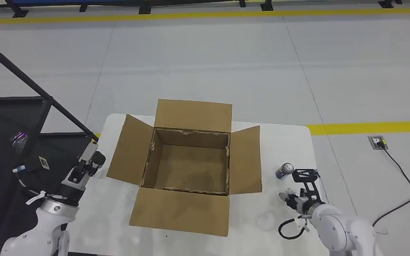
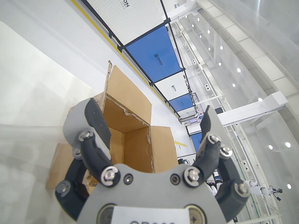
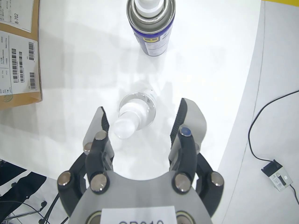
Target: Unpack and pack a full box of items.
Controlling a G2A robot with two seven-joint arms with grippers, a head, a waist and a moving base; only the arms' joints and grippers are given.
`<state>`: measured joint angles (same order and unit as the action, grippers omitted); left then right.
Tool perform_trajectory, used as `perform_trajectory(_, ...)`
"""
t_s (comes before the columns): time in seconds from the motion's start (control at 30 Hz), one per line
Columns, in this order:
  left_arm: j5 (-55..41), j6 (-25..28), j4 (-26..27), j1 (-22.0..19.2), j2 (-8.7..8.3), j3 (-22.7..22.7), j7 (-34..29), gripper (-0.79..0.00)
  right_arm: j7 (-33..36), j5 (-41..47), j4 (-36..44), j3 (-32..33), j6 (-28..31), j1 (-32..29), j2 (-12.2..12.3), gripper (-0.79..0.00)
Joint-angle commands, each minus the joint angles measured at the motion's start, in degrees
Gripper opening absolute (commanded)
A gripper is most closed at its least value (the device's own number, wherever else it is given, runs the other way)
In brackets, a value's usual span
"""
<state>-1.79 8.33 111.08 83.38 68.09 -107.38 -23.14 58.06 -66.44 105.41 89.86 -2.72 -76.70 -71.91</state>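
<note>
An open cardboard box (image 1: 187, 168) stands in the middle of the white table (image 1: 288, 141), flaps spread, nothing visible inside. To its right stands a blue spray can (image 1: 284, 171) (image 3: 151, 17) with a white nozzle. Nearer my right gripper stands a small clear bottle (image 3: 135, 115) with a white cap. That right gripper (image 3: 142, 109) (image 1: 306, 181) is closing around the bottle, its fingers either side of the body without touching it. My left gripper (image 2: 149, 115) (image 1: 90, 163) is open and holds nothing, off the box's left side, pointing toward the box (image 2: 130, 122).
The box's right side is covered in printed labels. The table's rounded right edge (image 3: 247, 75) is close to the can. A black cable and a small power box (image 3: 276, 176) lie on the floor. A black frame (image 1: 38, 96) stands left of the table.
</note>
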Motion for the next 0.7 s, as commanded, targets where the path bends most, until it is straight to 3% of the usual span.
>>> perform_trajectory(0.0,0.14,-0.06,0.2,0.1,-0.04,0.08,0.11,0.0,-0.21,-0.31,-0.61,-0.47,0.01,0.51,0.03,-0.48)
perform_trajectory(0.13,0.19,-0.02,0.3,0.21,-0.09,0.18,0.53,0.0,-0.99,-0.7,-0.62,-0.79,-0.14,0.93,0.1,-0.653)
perform_trajectory(0.2,0.41,-0.01,0.33,0.3,-0.12,0.21,0.87,0.0,-0.82,-1.23,0.19,-0.79,-0.07,1.03,0.19,-0.785)
perform_trajectory(0.37,0.12,0.05,0.34,0.45,-0.17,0.26,1.28,0.0,-0.5,-2.45,6.22,-0.1,-0.05,-0.04,0.45,-0.785)
perform_trajectory(0.67,-0.55,0.42,0.87,0.81,-0.29,0.34,1.3,0.0,3.8,-11.14,27.27,-2.33,0.4,1.34,0.86,-0.785)
